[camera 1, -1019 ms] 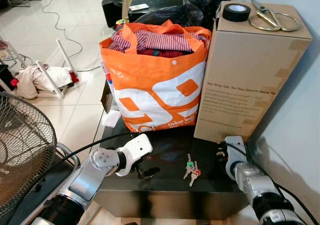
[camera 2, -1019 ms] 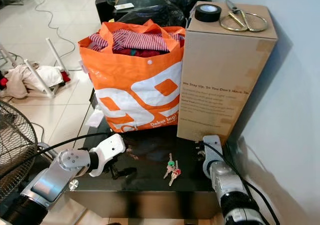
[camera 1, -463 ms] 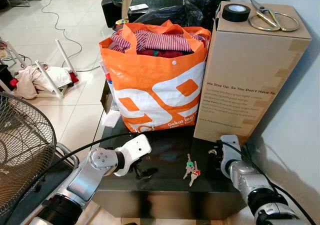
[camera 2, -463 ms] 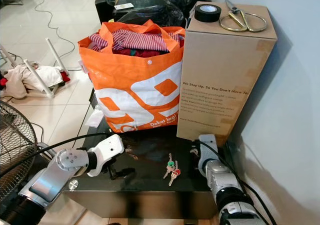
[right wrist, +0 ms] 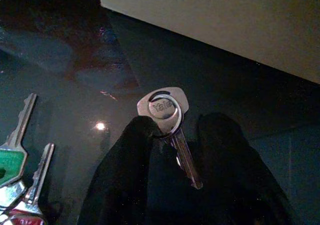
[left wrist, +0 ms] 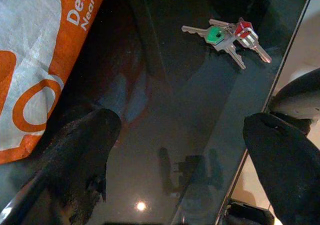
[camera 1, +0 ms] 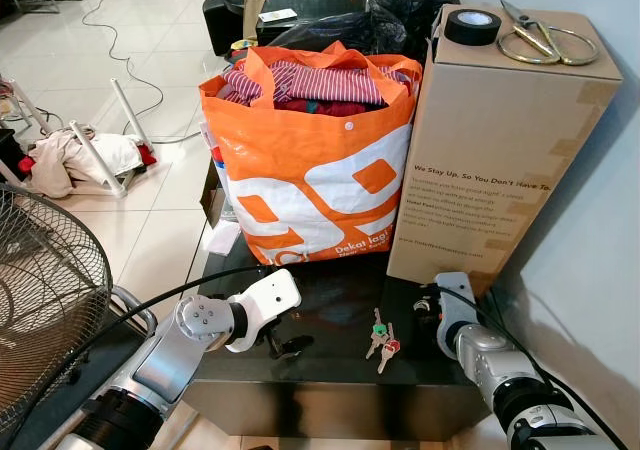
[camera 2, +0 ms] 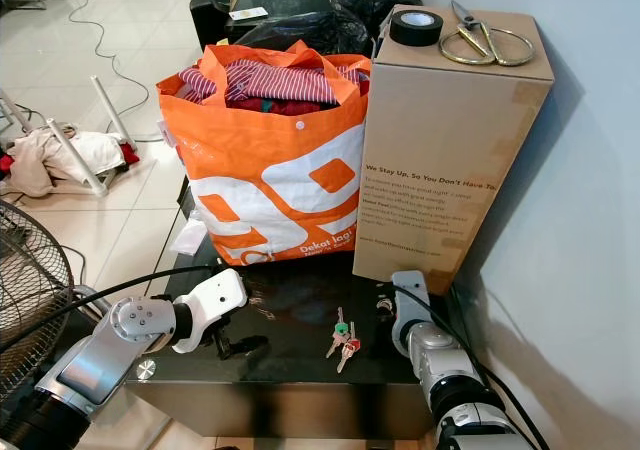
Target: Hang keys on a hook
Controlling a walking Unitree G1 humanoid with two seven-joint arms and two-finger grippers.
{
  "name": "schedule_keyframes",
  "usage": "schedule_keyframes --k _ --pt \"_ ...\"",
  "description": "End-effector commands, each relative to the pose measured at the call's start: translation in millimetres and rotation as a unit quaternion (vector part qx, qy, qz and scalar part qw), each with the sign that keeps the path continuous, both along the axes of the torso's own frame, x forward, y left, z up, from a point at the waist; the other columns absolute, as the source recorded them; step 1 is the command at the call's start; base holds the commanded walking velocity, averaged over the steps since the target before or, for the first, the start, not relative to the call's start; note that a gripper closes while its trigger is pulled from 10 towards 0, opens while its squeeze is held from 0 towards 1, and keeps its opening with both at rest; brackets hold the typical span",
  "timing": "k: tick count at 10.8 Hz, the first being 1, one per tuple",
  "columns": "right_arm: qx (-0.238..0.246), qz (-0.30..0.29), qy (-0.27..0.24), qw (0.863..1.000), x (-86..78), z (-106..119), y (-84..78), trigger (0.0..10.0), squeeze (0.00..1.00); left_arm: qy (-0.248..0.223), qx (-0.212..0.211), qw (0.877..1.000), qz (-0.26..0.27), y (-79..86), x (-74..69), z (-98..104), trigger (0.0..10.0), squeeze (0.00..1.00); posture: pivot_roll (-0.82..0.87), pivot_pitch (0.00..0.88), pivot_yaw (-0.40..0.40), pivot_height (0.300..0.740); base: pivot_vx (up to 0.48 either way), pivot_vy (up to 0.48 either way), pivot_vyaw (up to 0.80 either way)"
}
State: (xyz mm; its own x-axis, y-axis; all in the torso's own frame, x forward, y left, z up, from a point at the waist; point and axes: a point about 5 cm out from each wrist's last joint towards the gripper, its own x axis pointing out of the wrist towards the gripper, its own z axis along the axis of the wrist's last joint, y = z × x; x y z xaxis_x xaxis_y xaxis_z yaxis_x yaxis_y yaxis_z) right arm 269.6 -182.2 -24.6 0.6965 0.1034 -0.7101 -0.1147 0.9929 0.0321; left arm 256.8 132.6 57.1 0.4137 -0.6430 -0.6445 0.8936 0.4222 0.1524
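Lying at the lower centre of the frame, a bunch of keys [camera 1: 382, 335] with green and red caps rests on the glossy black desk [camera 1: 330, 370]. To its right, the right gripper [right wrist: 172, 135] has its jaws nearly together around a single silver key [right wrist: 170, 127]. At lower left, the left gripper [left wrist: 185, 130] hovers with jaws spread wide. Behind stand an orange bag [camera 1: 310, 170] stuffed with clothes and a tall cardboard box [camera 1: 495, 140].
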Motion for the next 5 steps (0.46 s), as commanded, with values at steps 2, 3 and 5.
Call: schedule_keyframes --k 2,3,5 --pt "0.004 0.008 0.010 1.000 -2.7 -3.2 1.8 0.0 0.00 -0.008 0.003 1.000 -0.001 -0.2 2.0 3.4 10.0 0.00 -0.07 0.000 0.059 0.740 0.000 0.000 0.00" --pt "0.006 0.010 0.009 1.000 -2.6 -3.2 1.8 0.0 0.00 -0.008 0.003 1.000 -0.002 -0.4 2.1 3.5 10.0 0.00 -0.07 0.000 0.059 0.740 0.000 0.000 0.00" --pt "0.008 0.012 0.006 1.000 -2.8 -3.2 0.9 0.0 0.00 -0.009 0.003 1.000 -0.003 -1.1 2.2 3.4 10.0 0.00 -0.07 0.000 0.059 0.740 0.000 0.000 0.00"
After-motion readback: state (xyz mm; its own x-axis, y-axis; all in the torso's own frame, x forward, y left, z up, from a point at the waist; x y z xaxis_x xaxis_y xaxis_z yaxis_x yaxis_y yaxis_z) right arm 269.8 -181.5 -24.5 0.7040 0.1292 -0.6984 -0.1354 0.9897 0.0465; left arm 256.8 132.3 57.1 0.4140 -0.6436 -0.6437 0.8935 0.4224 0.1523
